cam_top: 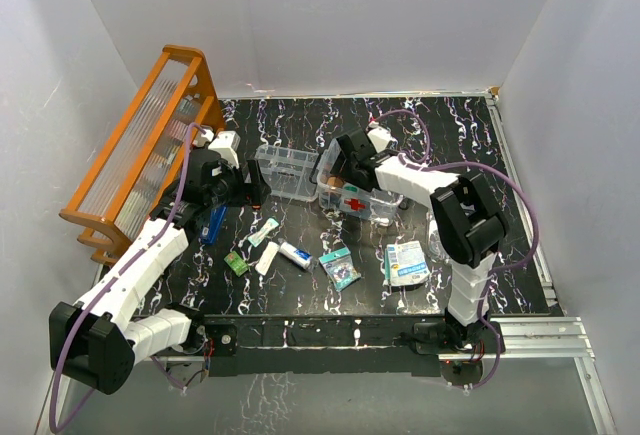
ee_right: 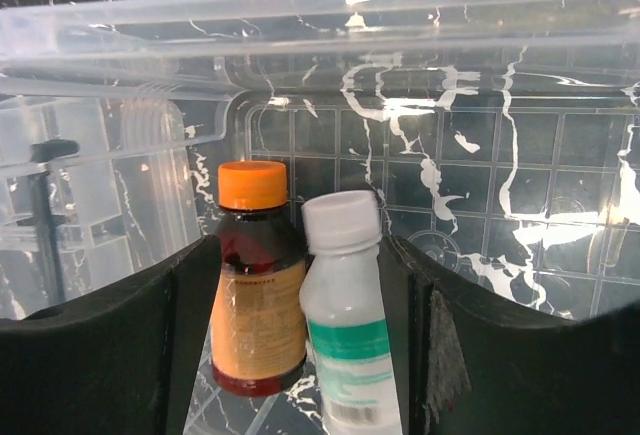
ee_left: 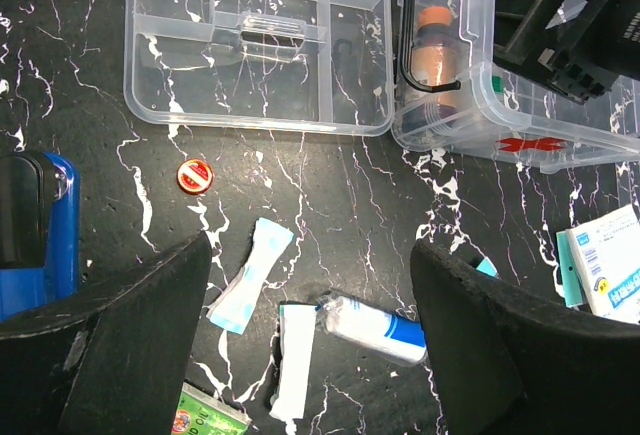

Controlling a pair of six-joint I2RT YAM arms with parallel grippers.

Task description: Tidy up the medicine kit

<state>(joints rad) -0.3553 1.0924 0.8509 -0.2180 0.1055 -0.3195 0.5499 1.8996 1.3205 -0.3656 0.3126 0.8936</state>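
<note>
The medicine kit sits open near the middle of the dark marbled table. Its long axis runs left to right, with the right end a little nearer the arm bases, its mouth faces up and its red cross faces the bases. A divided tray lies just to its left, and an orange rack stands at the far left edge. The left arm stretches forward with the left gripper raised beside the tray. The right arm folds back over itself, and the right gripper dips into the kit's left end. In the left wrist view the left gripper's jaws are wide and hold nothing. A sachet and a white tube lie on the table in the gap, with a red round cap further on. The kit is at upper right with a brown bottle lying inside. In the right wrist view the right gripper's jaws are partly closed, down inside the kit. The brown bottle and a white bottle lie side by side in the gap, caps pointing away. I cannot tell whether the fingers touch them.
</note>
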